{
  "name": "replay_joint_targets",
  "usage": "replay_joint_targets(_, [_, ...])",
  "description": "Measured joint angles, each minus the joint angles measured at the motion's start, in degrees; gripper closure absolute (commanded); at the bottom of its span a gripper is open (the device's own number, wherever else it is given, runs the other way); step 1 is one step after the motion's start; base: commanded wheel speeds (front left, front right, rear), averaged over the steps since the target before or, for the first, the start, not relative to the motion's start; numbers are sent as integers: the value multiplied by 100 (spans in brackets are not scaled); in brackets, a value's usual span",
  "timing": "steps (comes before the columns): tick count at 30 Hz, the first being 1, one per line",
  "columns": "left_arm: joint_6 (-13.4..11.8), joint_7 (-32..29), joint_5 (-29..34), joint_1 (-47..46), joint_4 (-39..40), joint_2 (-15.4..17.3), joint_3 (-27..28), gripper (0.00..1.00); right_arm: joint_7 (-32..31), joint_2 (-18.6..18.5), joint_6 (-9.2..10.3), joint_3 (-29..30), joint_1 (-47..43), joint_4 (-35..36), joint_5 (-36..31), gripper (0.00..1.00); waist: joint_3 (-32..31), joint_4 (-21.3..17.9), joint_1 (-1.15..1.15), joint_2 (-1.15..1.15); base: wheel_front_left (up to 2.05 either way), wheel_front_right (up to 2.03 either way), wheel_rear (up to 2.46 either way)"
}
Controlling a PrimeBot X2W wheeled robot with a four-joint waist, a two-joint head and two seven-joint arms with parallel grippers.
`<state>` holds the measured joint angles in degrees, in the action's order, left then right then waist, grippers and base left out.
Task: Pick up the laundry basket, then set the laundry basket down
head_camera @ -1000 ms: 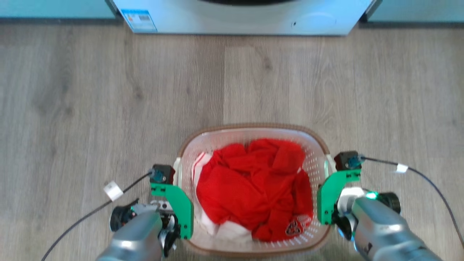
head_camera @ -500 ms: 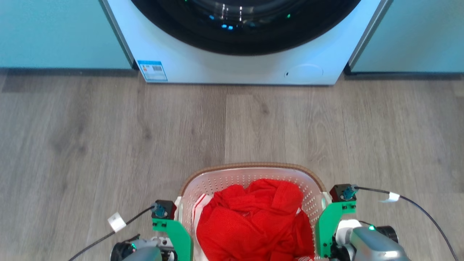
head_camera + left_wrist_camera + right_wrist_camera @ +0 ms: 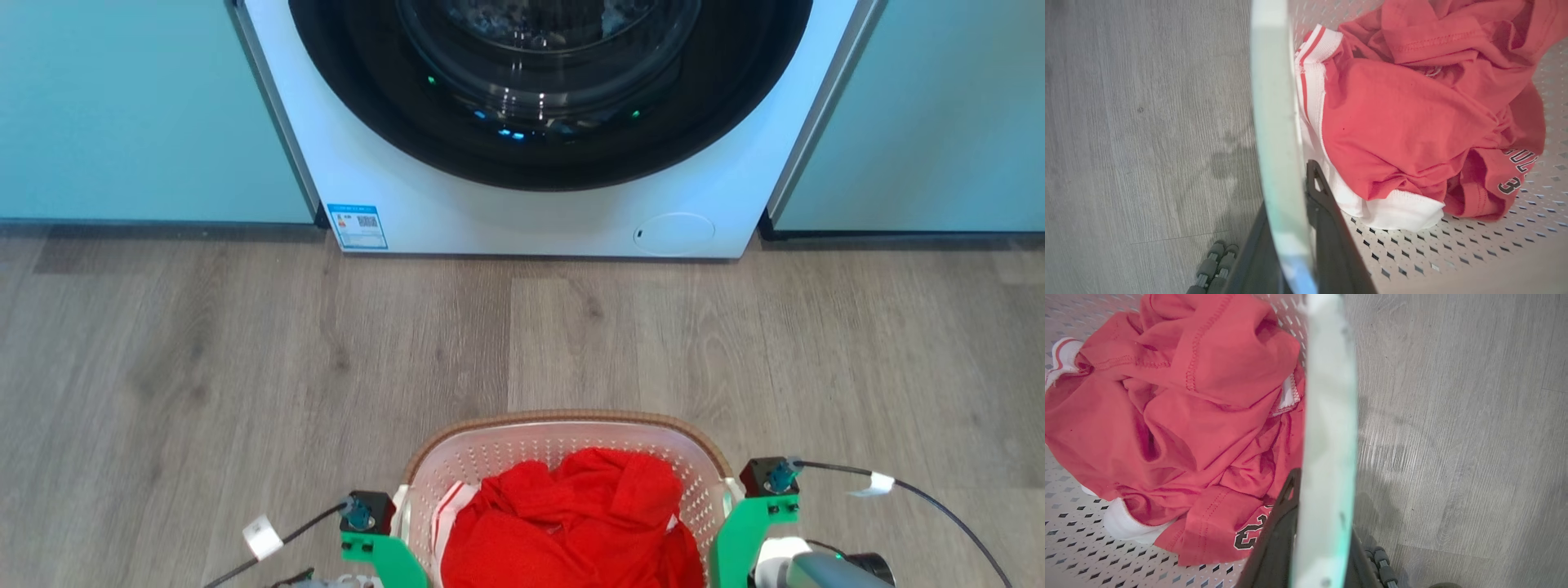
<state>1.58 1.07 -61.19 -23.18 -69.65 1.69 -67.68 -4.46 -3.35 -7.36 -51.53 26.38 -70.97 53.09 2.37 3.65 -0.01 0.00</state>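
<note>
The laundry basket (image 3: 563,422), white and perforated with a brown rim, sits at the bottom centre of the head view and holds a red and white garment (image 3: 571,523). My left gripper (image 3: 1290,212) is shut on the basket's left white handle (image 3: 1274,122), one dark finger on each side. My right gripper (image 3: 1323,531) is shut the same way on the right handle (image 3: 1331,396). In the head view the green wrist brackets (image 3: 384,559) (image 3: 747,531) flank the basket and the fingertips are hidden. The garment (image 3: 1404,122) (image 3: 1180,408) lies crumpled on the basket's floor.
A white washing machine (image 3: 694,212) with a dark round door stands straight ahead, between teal cabinets (image 3: 122,106) (image 3: 939,114). Grey wood floor (image 3: 245,343) stretches between it and the basket. Thin cables (image 3: 931,498) trail from both wrists. My small wheels (image 3: 1212,265) (image 3: 1382,563) show below.
The head camera has tilted up: the washing machine shows much more and the basket sits lower in the picture. Both grippers keep their hold on the handles.
</note>
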Motion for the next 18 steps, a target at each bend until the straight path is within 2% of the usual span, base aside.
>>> replay_joint_targets(9, [64,1,-60,-36,-90,-1,-41,100,57,7,0,-232,4,-33,177,100,-96,-25,0,0,0,0,0])
replay_joint_targets(18, [267,46,-102,-146,-291,-10,-70,100,153,41,0,-391,31,-74,296,100,-93,-92,1,0,0,0,0])
